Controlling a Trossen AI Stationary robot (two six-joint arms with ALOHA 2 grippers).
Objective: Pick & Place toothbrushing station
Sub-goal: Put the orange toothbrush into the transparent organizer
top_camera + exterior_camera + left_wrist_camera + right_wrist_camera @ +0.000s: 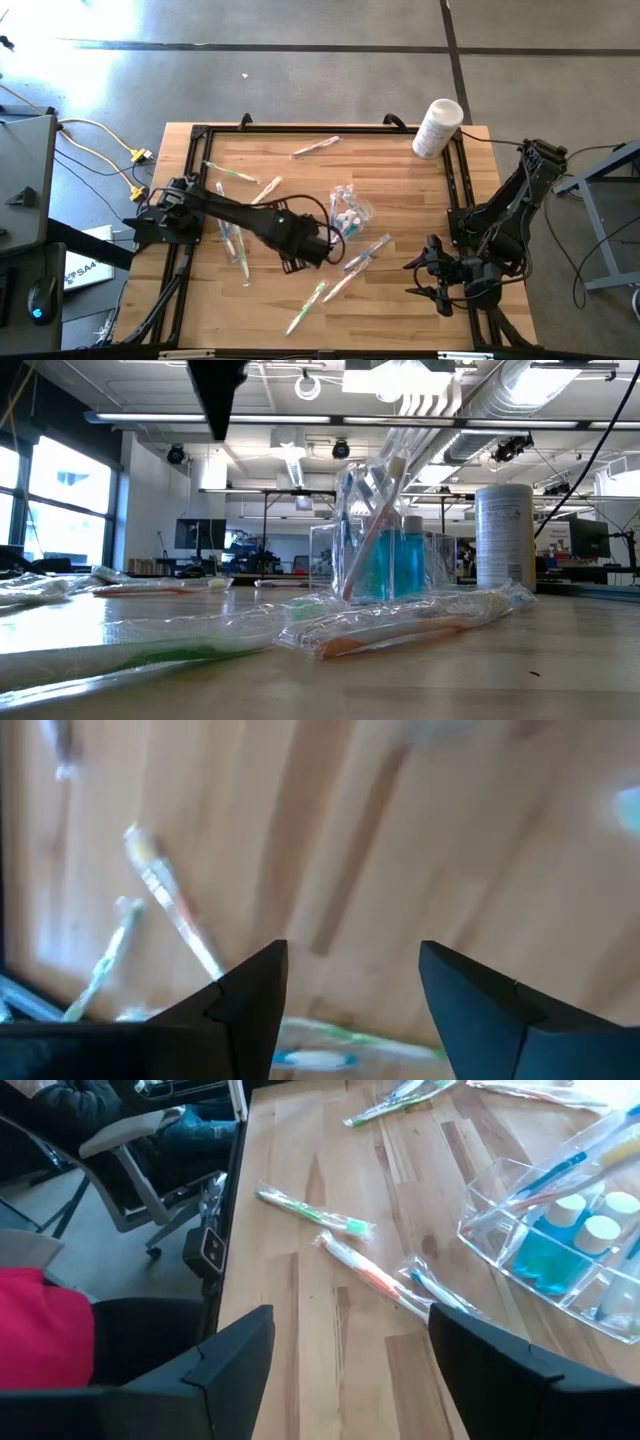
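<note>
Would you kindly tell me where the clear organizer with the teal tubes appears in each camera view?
High view: clear organizer sits mid-table, just right of the left gripper.
Low view: centre, toothbrushes standing in it.
Left wrist view: top edge, just a blurred bit of it.
Right wrist view: right edge.
Shared landmark: the wrapped orange toothbrush near it.

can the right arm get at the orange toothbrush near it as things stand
Probably yes. The right gripper is open and empty at the table's right edge, and the wrapped orange toothbrush lies flat on bare wood ahead of it, with nothing between; the clear organizer sits off to one side.
</note>
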